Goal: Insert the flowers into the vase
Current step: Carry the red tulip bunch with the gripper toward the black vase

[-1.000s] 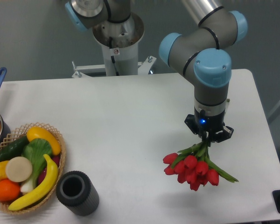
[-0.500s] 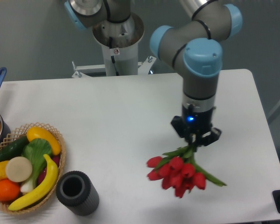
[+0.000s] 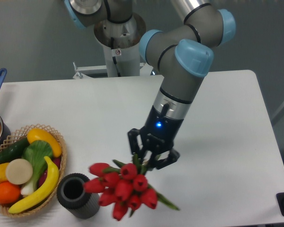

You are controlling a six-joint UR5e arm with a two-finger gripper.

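Low in the centre of the frame, the gripper (image 3: 146, 160) pinches the green stems of the flowers (image 3: 123, 188), whose red heads hang just right of the vase (image 3: 77, 195) at lower left. No writing is legible; a small label on the arm base (image 3: 117, 52) is too blurred to read.

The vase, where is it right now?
The vase stands near the table's front edge, left of centre, just right of the wicker basket. The flowers, held by the gripper, hang close on its right.

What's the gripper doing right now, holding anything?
Gripper: closed on the stems of the flowers, carrying them above the table, just right of the vase.
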